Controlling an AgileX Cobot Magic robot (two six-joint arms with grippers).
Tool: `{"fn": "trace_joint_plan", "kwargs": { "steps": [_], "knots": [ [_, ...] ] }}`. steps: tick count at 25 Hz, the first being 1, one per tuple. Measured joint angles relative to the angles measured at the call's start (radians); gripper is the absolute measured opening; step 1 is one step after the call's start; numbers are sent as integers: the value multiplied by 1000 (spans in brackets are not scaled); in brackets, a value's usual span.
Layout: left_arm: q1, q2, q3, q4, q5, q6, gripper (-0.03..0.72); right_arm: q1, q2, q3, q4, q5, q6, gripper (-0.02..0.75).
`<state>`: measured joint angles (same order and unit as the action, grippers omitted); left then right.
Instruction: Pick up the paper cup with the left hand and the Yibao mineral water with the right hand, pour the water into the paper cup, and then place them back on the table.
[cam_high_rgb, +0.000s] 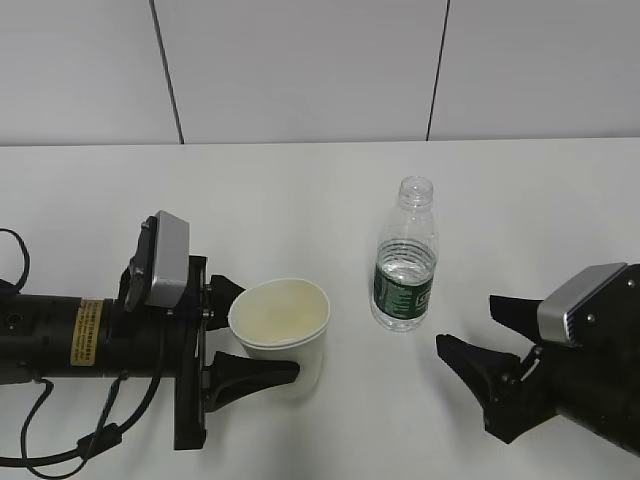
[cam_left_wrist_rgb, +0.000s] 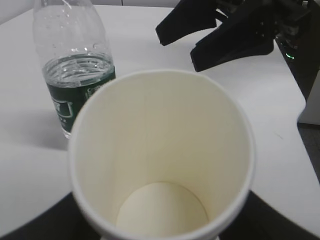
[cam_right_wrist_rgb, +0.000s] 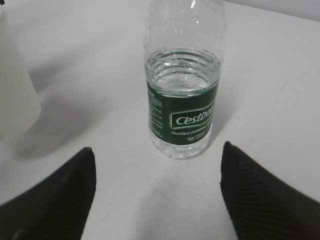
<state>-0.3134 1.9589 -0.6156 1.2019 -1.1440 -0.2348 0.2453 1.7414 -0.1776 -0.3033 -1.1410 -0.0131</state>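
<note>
Left of the Yibao mineral water (cam_high_rgb: 405, 258), on the table (cam_high_rgb: 320, 190): paper cup (cam_high_rgb: 282, 335), upright, set between the fingers of the left hand (cam_high_rgb: 240, 338) and gripped by them. Right of the bottle, well apart: right hand (cam_high_rgb: 478, 335), jaws spread wide, empty, aimed at it. Bottle upright, long axis vertical, capless.

Left wrist view: paper cup (cam_left_wrist_rgb: 162, 160) fills frame, empty; bottle (cam_left_wrist_rgb: 75, 65) beyond its left rim; right hand (cam_left_wrist_rgb: 220, 30) past it, wide.

Right wrist view: bottle (cam_right_wrist_rgb: 184, 80) dead ahead, centred between spread fingers (cam_right_wrist_rgb: 55, 200), untouched; cup wall (cam_right_wrist_rgb: 15, 95) at far left. Likely a straight advance, then close.
</note>
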Motion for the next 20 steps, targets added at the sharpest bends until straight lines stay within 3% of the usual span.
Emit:
{"fn": "trace_joint_plan", "kwargs": {
  "steps": [20],
  "knots": [
    [0,0,0,0,0,0,430,0,64,-77,0,-5,-1,572]
  ]
}}
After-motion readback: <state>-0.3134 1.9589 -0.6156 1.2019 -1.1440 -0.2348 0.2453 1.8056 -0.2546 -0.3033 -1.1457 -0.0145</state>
